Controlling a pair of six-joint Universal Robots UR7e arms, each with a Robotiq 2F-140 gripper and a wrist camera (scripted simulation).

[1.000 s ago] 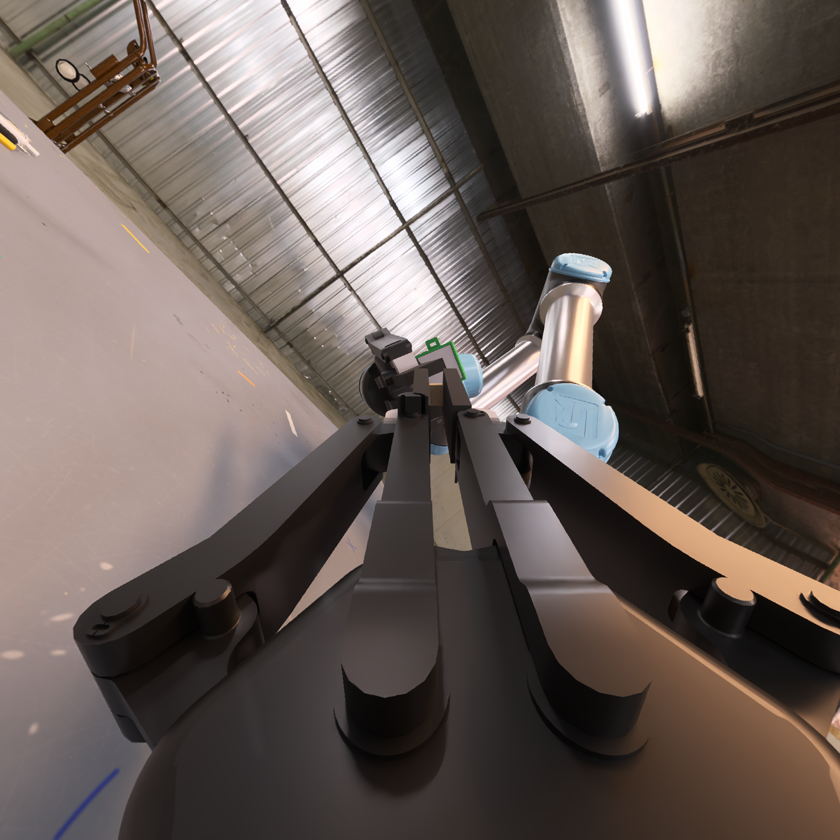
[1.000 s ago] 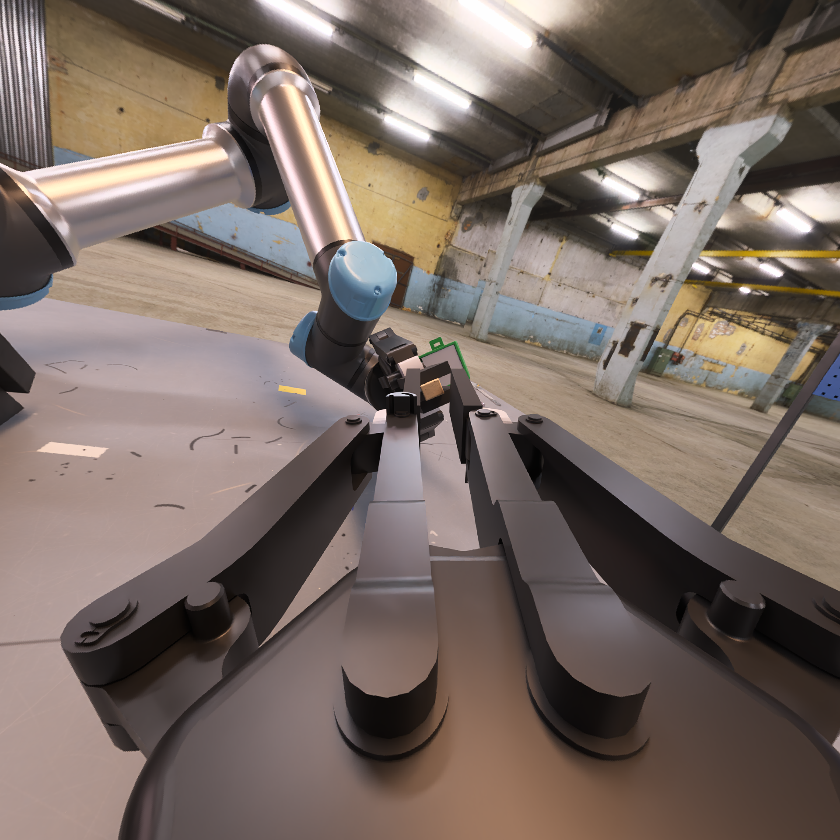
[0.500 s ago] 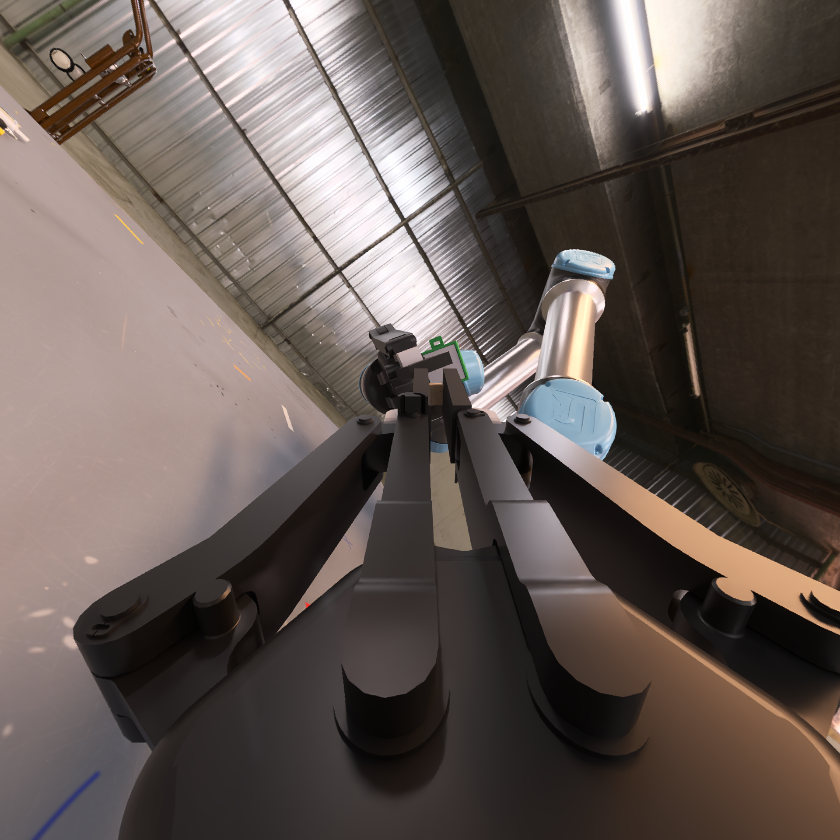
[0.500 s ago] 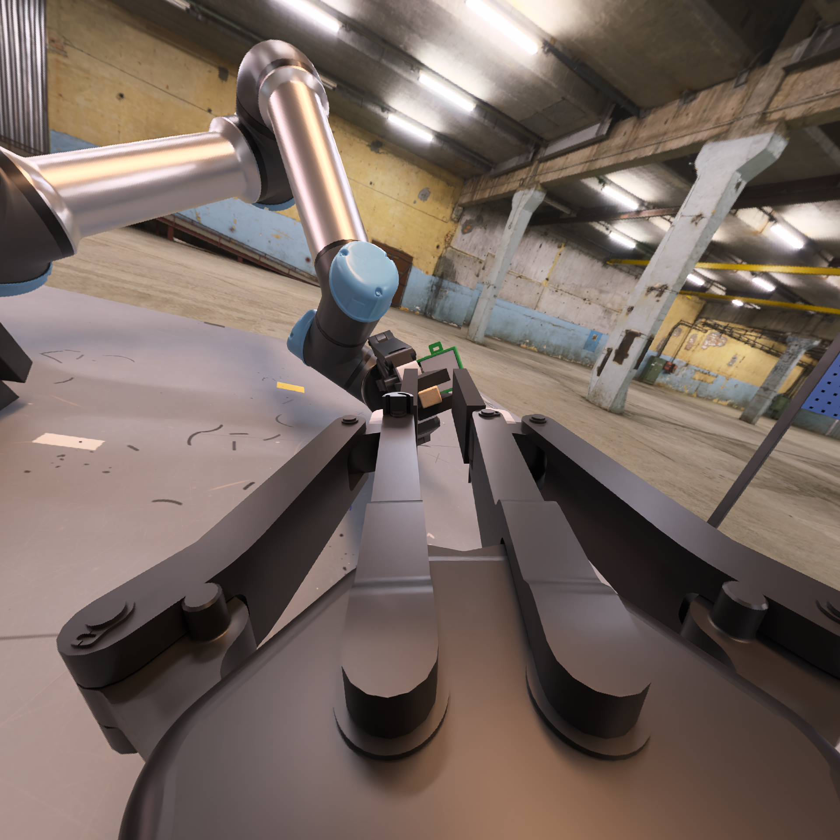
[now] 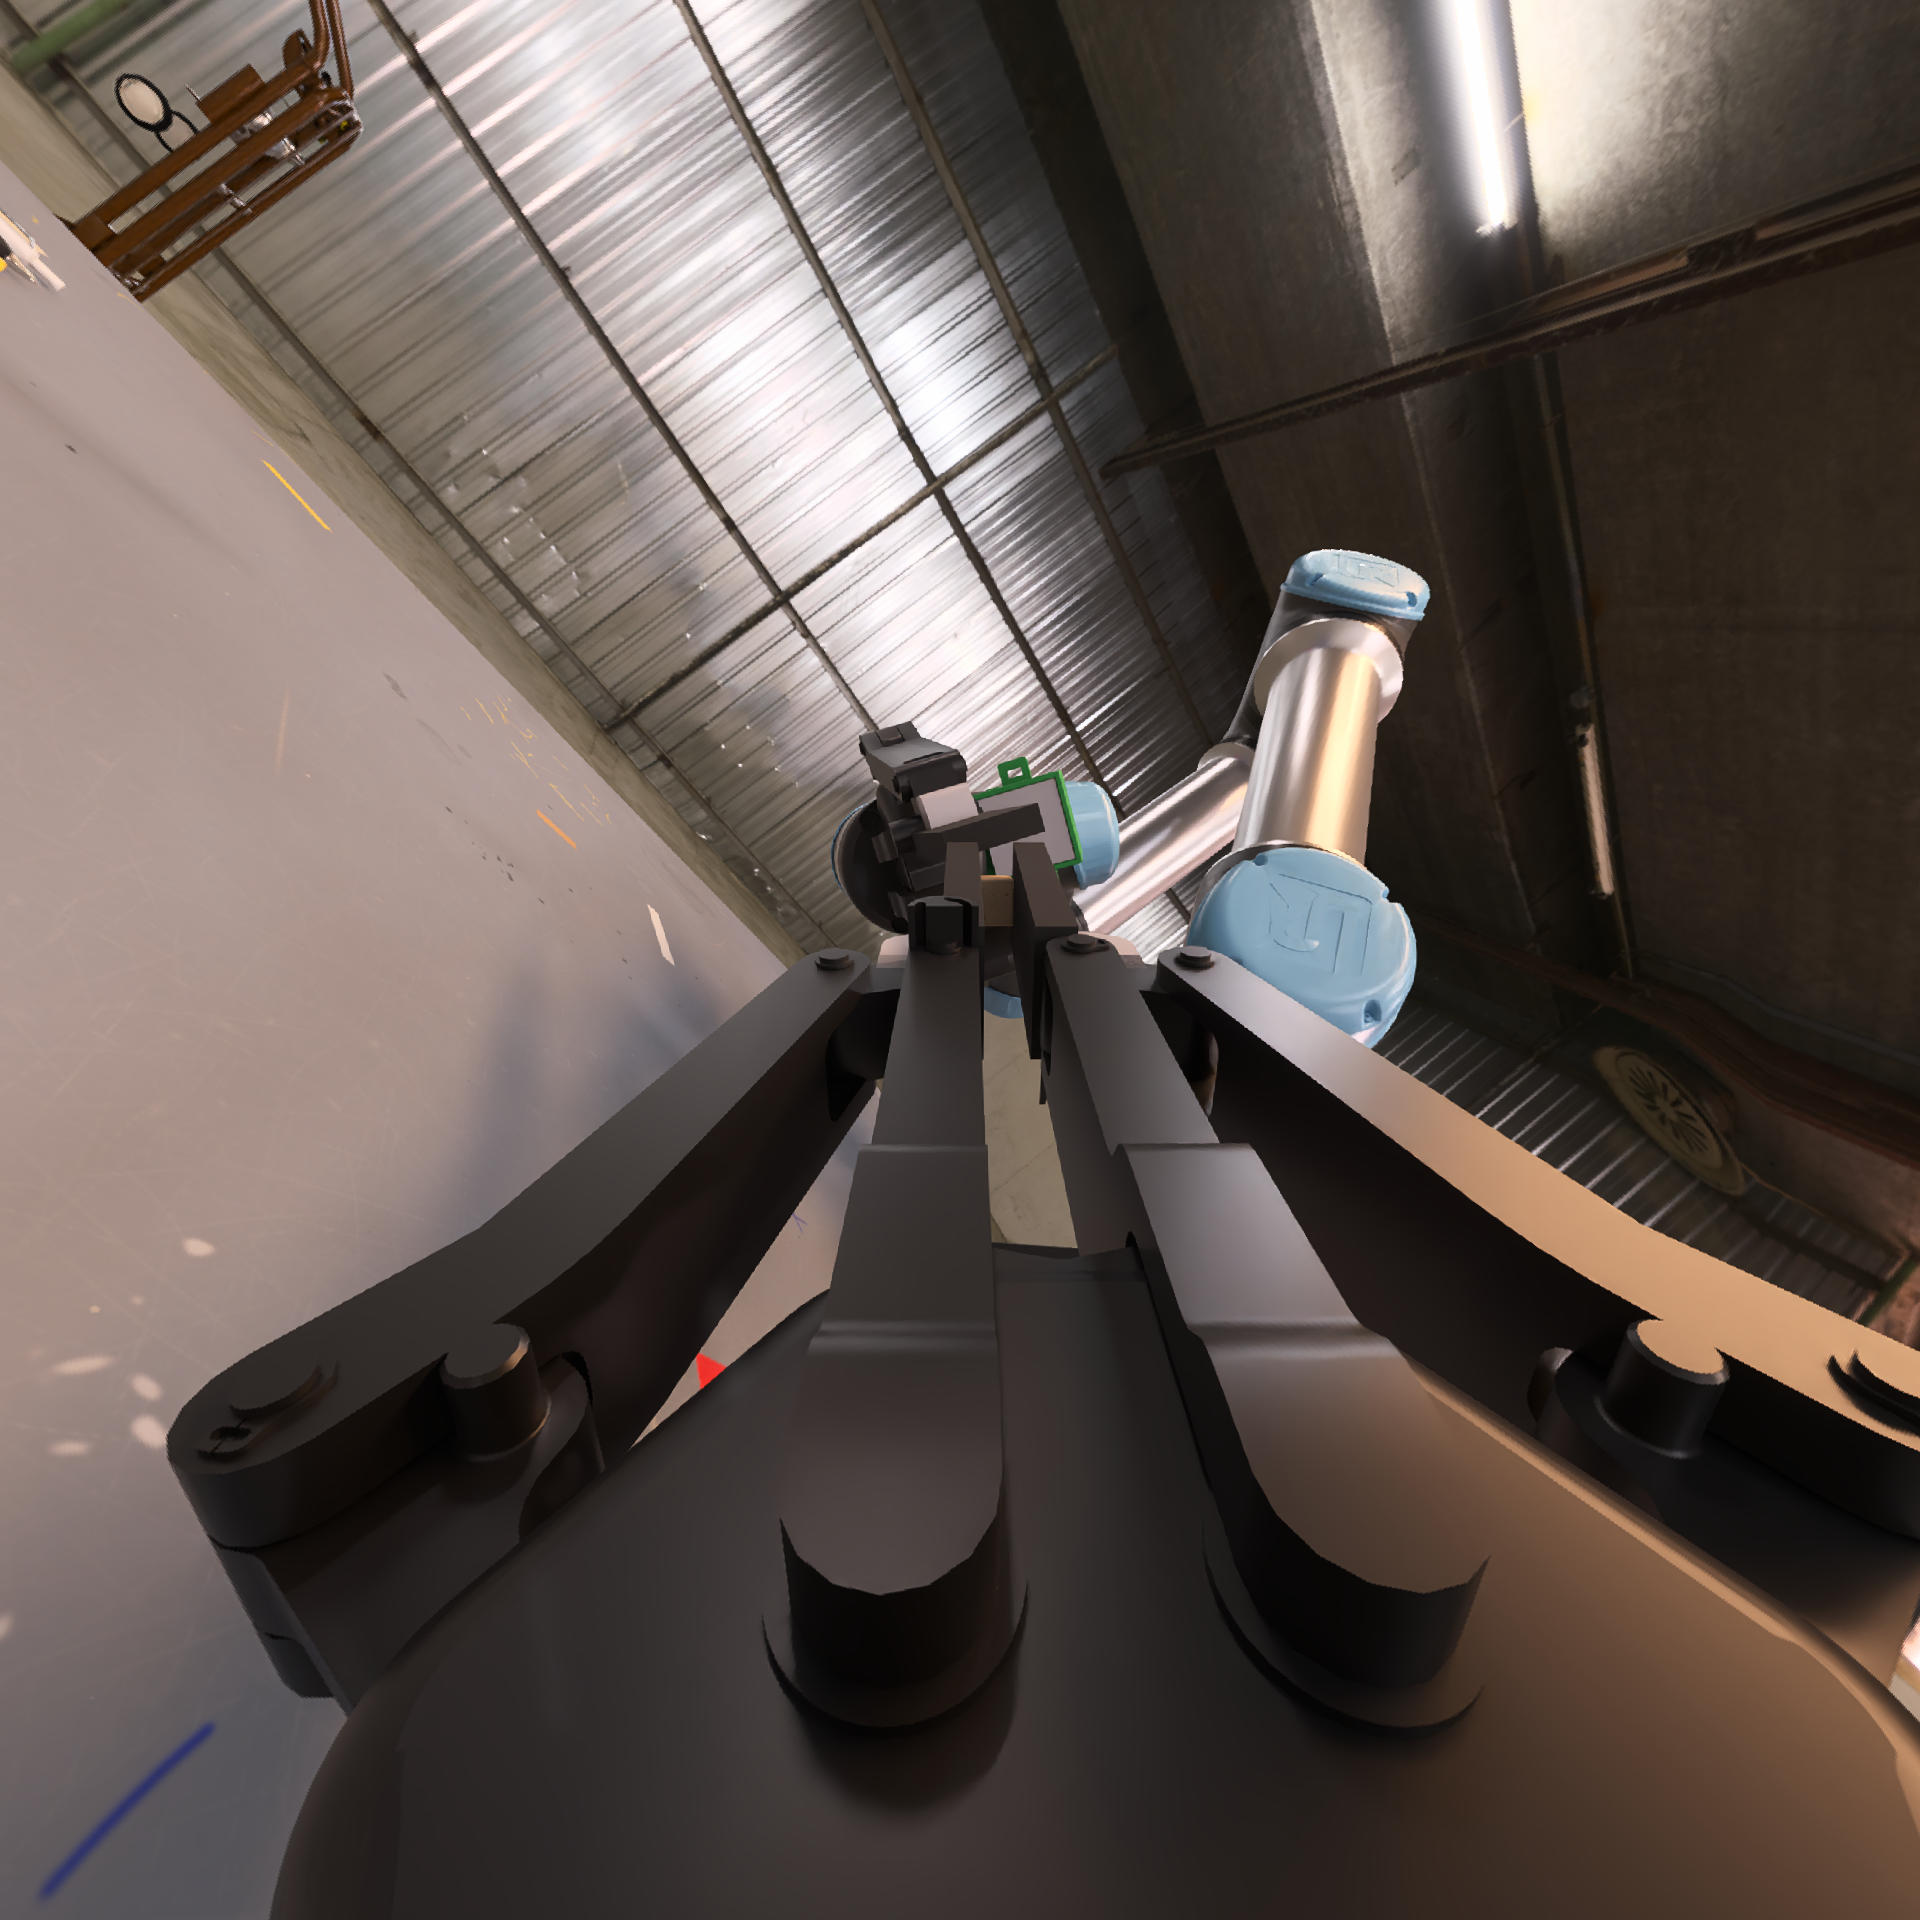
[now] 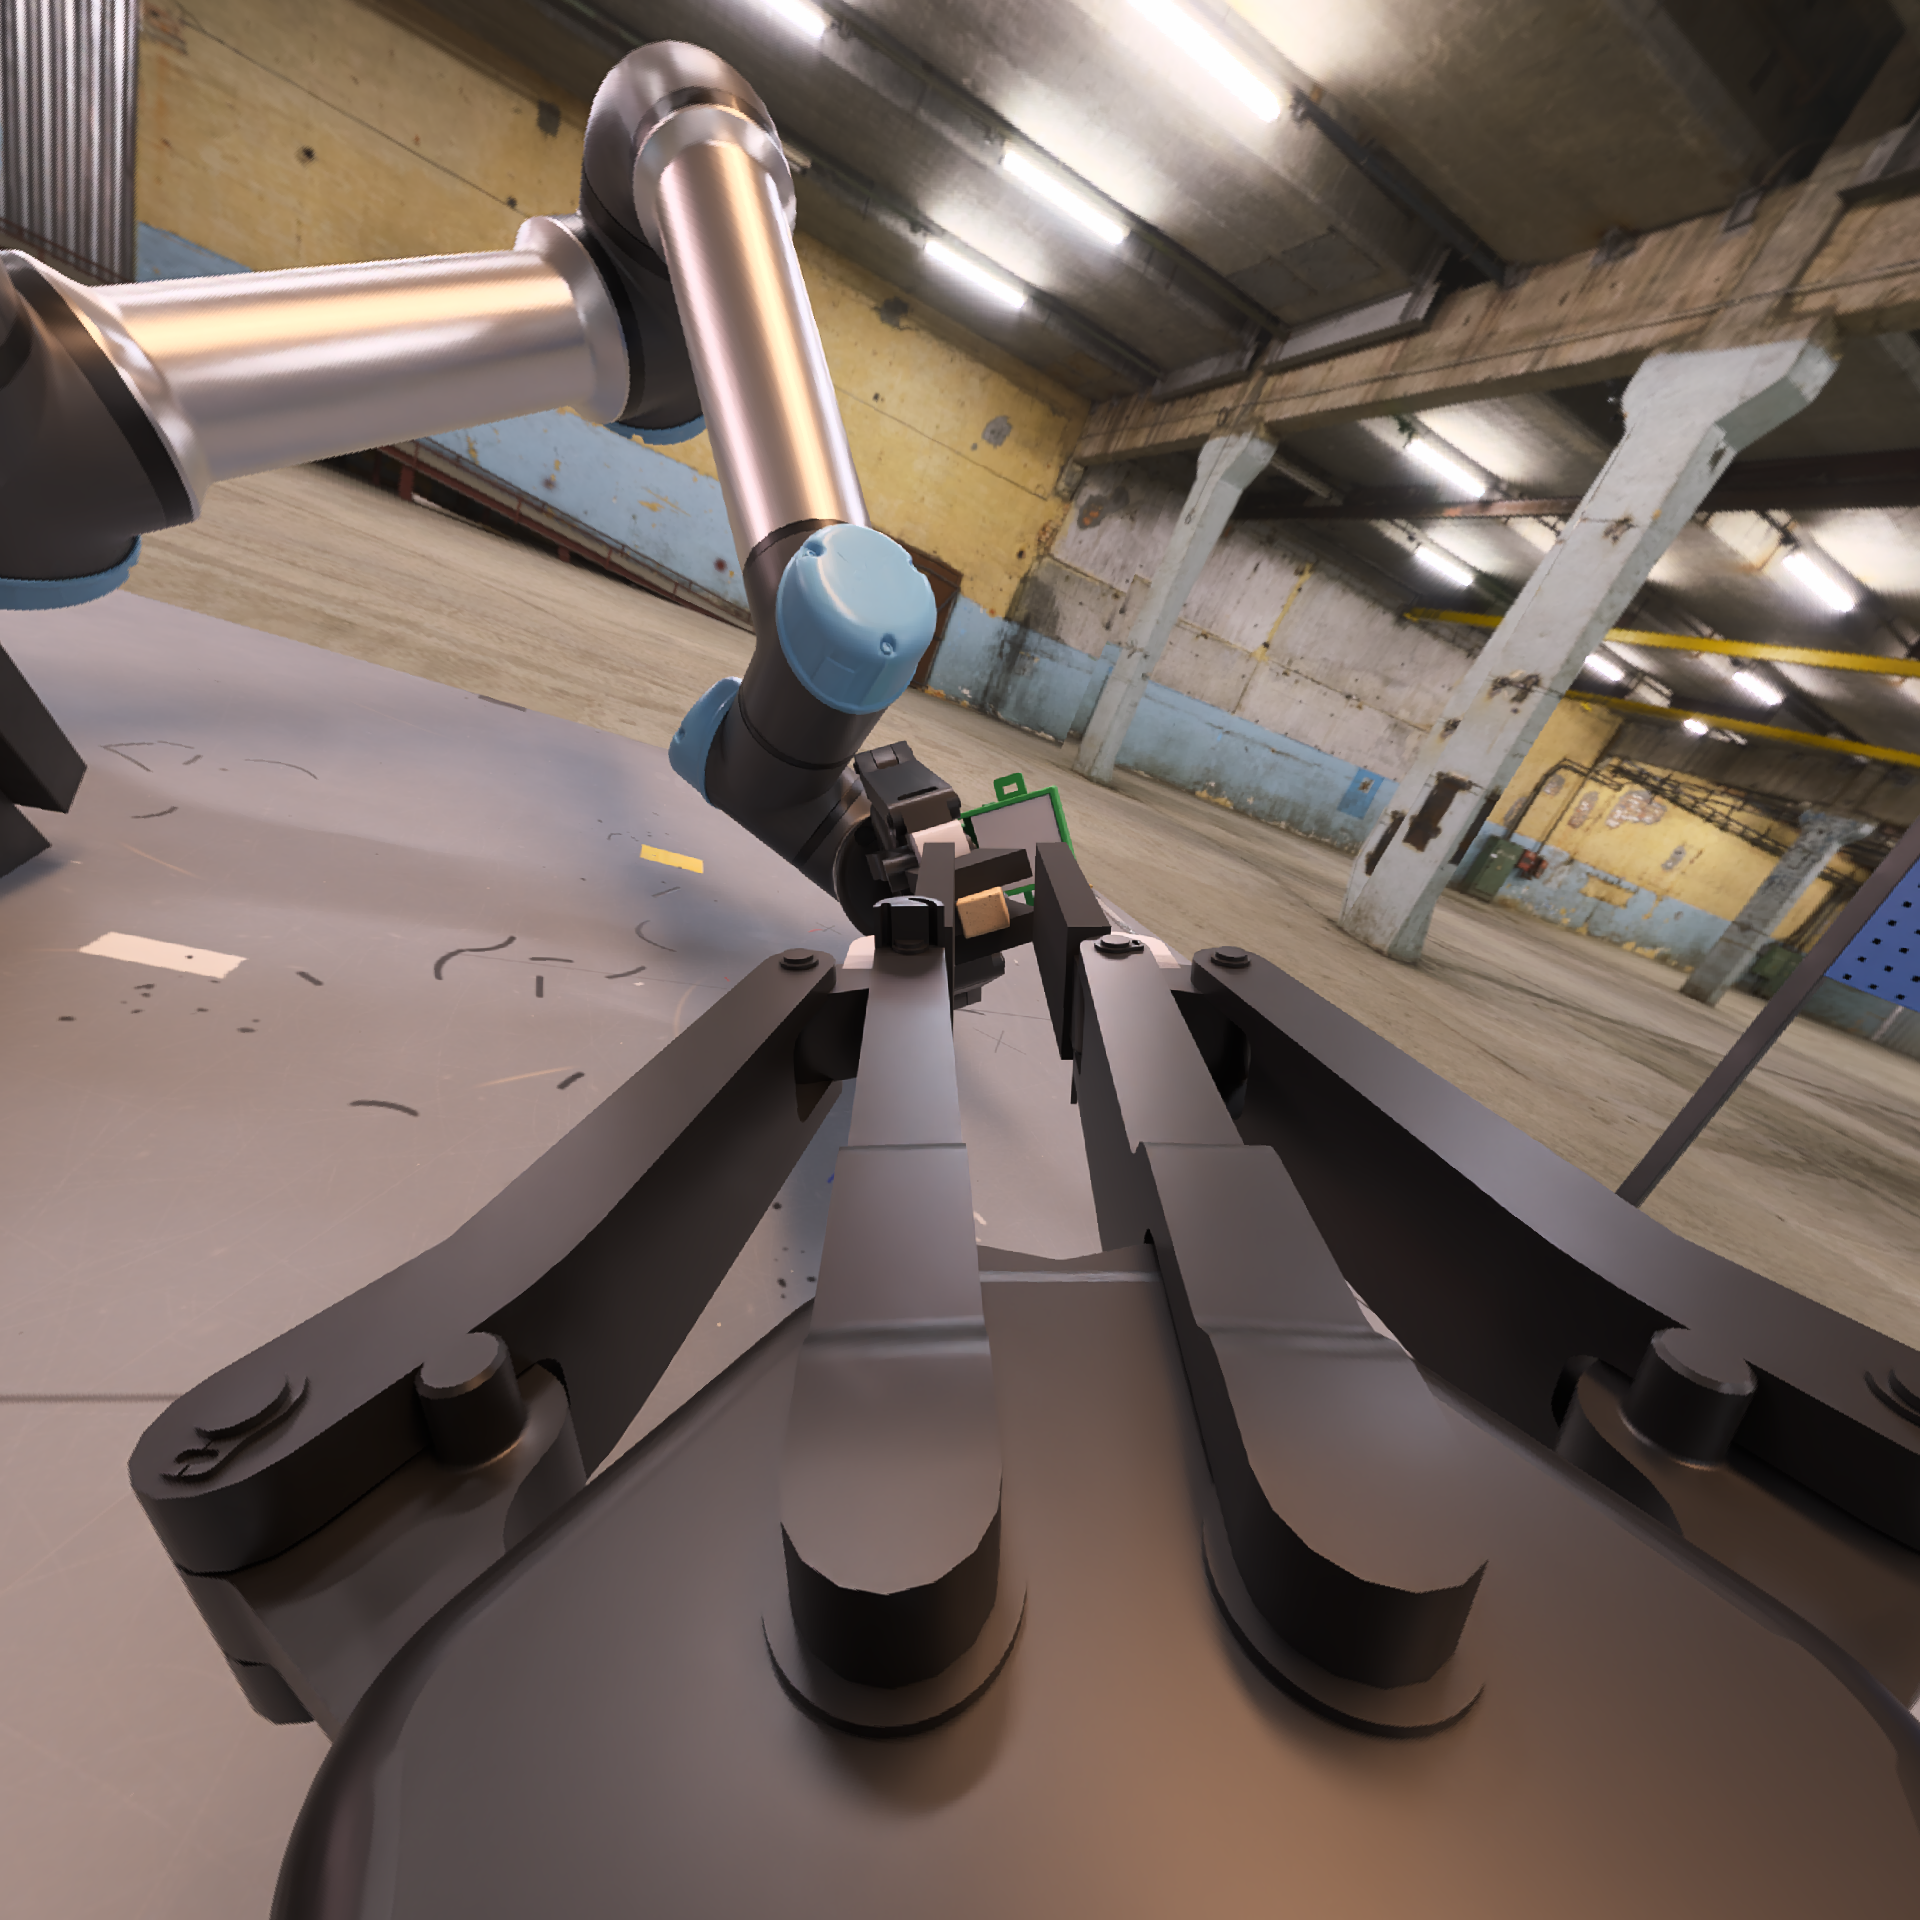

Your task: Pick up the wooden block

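Right wrist view: one wooden block [image 6: 978,912], two grippers. The block hangs above the table [image 6: 312,987] near its far edge, pinched by the left gripper [image 5: 992,883] with fingers [image 6: 994,862] closed above and below it. Only a small squarish face shows, so its long axis cannot be told. The right gripper [image 6: 995,875] stands spread around it, gripping nothing

Matt pale wooden block [image 6: 978,913]

We are keeping our right pincer [image 6: 997,894] spread around the wooden block [image 6: 978,912], leaving it to our left pincer [image 5: 995,883].
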